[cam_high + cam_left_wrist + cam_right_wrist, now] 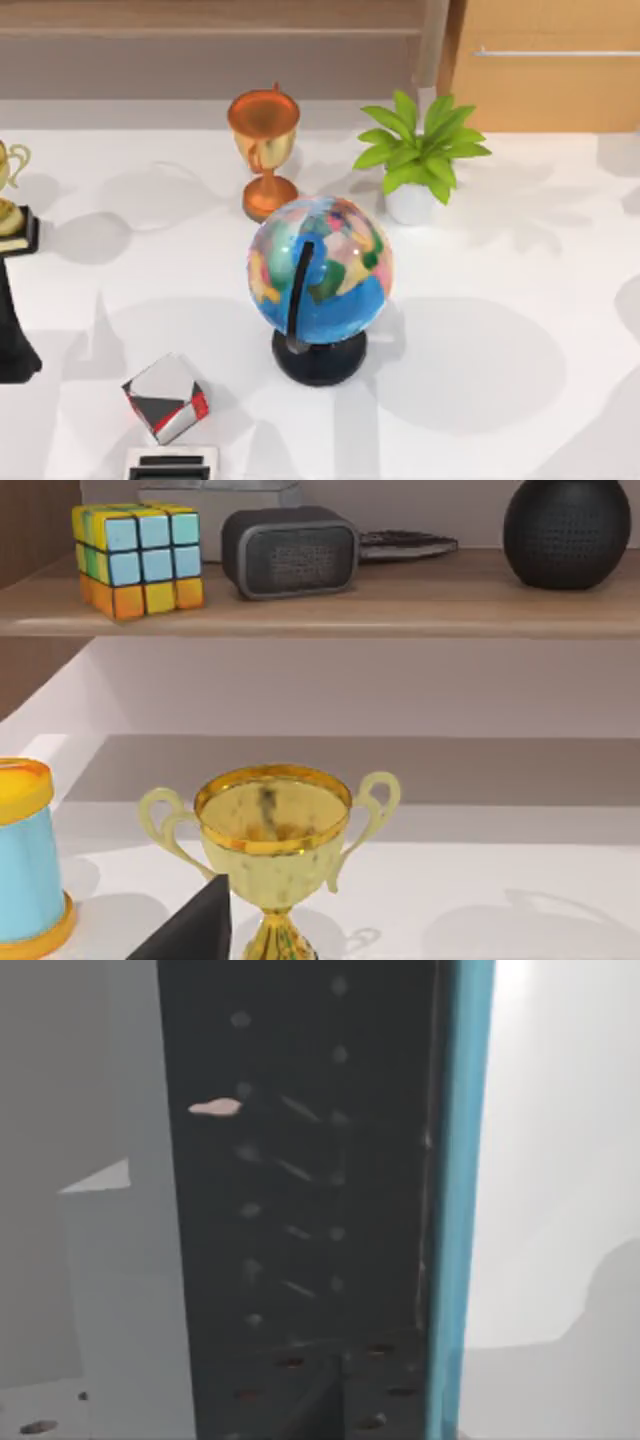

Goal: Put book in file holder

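Observation:
From very close, the right wrist view takes in the file holder (300,1210), a dark upright panel with rows of small holes. Right beside this panel runs a narrow light-blue strip, the book (455,1210), standing upright along it. I cannot tell whether the two touch or whether the book is inside the holder. My left arm (15,330) is a dark shape parked at the table's left edge, just below a gold trophy (8,190).
A globe (320,270) on a black base stands mid-table. Behind it are an orange trophy (264,140) and a potted plant (420,155). A white, red and black cube (165,397) lies front left. The left wrist view faces the gold trophy (272,835) below a shelf (400,605).

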Controlling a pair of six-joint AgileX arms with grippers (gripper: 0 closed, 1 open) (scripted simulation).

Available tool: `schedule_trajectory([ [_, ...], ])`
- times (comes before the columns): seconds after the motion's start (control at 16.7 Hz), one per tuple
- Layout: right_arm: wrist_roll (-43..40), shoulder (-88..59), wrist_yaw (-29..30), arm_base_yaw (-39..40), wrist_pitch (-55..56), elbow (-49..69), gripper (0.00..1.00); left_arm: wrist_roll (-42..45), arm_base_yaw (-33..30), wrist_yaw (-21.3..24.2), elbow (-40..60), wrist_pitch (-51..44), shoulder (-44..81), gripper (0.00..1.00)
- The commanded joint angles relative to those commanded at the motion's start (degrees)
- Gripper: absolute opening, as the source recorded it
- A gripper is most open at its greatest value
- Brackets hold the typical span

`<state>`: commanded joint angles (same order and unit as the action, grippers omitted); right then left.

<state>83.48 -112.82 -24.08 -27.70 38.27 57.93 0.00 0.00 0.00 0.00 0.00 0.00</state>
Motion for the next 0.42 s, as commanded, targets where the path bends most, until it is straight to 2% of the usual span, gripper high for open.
schedule_trajectory([
  [0.06, 0.0, 0.0, 0.0, 0.0, 0.0, 0.0, 0.98, 0.0, 0.0, 0.0, 0.0, 0.0, 0.0, 1.0],
  [0.12, 0.0, 0.0, 0.0, 0.0, 0.0, 0.0, 1.0, 0.0, 0.0, 0.0, 0.0, 0.0, 0.0, 1.0],
  [0.42, 0.0, 0.0, 0.0, 0.0, 0.0, 0.0, 1.0, 0.0, 0.0, 0.0, 0.0, 0.0, 0.0, 1.0],
])
